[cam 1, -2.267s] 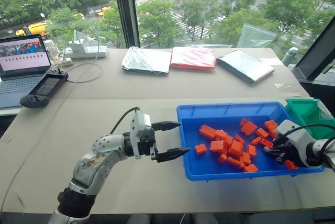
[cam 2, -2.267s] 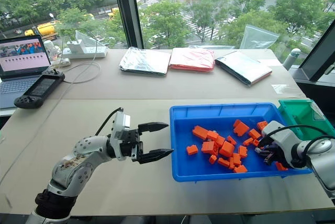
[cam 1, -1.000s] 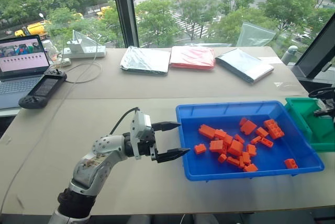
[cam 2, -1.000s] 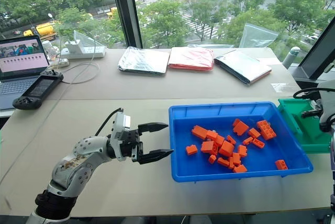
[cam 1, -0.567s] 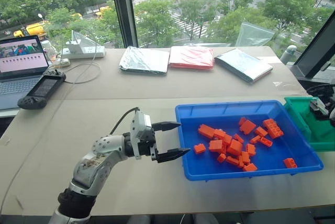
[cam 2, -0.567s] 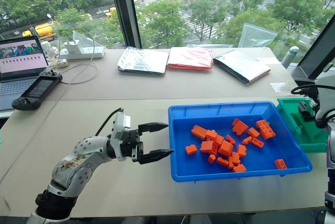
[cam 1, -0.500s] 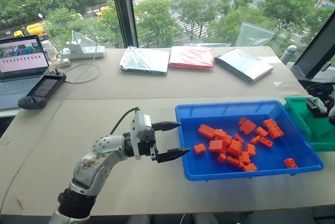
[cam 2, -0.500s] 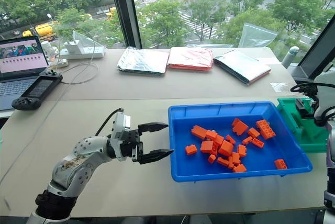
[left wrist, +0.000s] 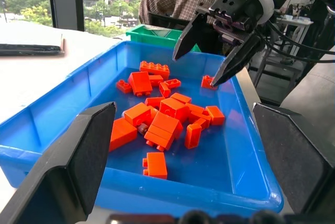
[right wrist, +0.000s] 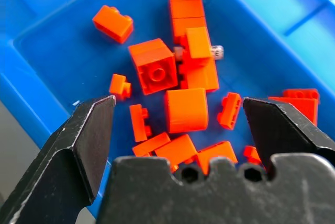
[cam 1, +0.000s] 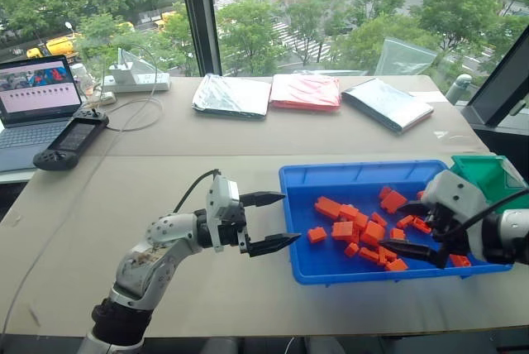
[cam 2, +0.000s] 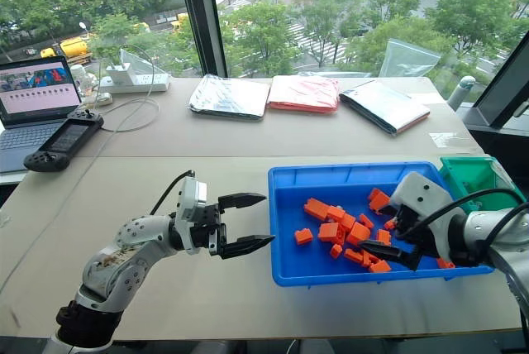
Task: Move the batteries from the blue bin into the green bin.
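Left arm [cam 1: 161, 246]: silver-grey jointed casing, scuffed near the elbow, black collar at its base, thin black cable looping to a white wrist block. Left gripper [cam 1: 271, 222]: two black pointed fingers. Right arm [cam 1: 496, 238]: white-grey shells, black cables; right gripper [cam 1: 417, 228] black, tapered fingers.

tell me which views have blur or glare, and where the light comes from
Eye views: daylight from the windows behind the table, soft and even, with faint sheen on the foil pouches. Left wrist view: left gripper fingers loom soft at the edges; bricks crisp. Right wrist view: right gripper fingers blurred close up, with light sheen on the blue bin.
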`<state>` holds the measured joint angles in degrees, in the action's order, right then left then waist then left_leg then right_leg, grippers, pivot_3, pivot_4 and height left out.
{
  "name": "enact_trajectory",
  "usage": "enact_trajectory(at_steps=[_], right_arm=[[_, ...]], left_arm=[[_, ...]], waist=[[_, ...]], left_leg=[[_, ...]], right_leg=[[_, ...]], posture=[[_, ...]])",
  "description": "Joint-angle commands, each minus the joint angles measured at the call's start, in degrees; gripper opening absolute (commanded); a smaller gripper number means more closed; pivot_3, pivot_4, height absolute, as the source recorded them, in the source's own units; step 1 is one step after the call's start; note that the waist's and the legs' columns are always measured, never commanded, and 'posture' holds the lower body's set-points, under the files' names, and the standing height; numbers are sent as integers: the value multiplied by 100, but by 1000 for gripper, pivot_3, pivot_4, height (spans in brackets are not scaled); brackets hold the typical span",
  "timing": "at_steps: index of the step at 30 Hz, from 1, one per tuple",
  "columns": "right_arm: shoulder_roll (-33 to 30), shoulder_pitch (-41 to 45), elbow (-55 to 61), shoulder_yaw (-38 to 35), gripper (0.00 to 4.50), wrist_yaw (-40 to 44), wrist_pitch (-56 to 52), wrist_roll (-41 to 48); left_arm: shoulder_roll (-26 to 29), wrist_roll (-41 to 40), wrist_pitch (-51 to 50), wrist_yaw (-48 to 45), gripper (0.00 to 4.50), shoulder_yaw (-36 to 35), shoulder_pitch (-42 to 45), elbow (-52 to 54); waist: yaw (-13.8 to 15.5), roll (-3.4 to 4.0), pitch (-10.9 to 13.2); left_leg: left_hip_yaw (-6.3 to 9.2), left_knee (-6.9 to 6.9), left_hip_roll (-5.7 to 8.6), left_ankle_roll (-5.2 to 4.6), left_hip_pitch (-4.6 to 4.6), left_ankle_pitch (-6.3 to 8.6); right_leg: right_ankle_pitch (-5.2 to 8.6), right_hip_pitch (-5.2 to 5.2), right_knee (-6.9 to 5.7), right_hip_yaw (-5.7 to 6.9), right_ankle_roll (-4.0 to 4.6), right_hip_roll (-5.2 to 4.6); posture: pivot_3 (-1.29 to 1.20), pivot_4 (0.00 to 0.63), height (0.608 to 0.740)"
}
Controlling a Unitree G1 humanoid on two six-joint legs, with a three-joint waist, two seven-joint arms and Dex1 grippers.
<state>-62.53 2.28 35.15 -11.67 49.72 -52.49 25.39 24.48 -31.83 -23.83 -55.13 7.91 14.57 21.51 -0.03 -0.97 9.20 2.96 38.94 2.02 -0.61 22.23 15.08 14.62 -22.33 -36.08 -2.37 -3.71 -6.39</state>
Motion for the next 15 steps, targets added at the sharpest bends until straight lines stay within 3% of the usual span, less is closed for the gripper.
enact_trajectory(at_steps=[1,15], right_arm=[[46,118,-144,328,4479,-206,331,-330],[348,452,-532,944,4479,-482,336,-594]], left_arm=[[26,-60,158,-71,4500,-46,-54,95],[50,-26,190,-73,4500,-48,-147,153]], waist=[[16,0,0],[14,0,0]], left_leg=[[1,-1,3,0,2,0],[1,-2,2,0,2,0]], right_leg=[[0,-2,0,1,0,-3],[0,-3,1,1,0,-2]], posture=[[0,150,740],[0,150,740]])
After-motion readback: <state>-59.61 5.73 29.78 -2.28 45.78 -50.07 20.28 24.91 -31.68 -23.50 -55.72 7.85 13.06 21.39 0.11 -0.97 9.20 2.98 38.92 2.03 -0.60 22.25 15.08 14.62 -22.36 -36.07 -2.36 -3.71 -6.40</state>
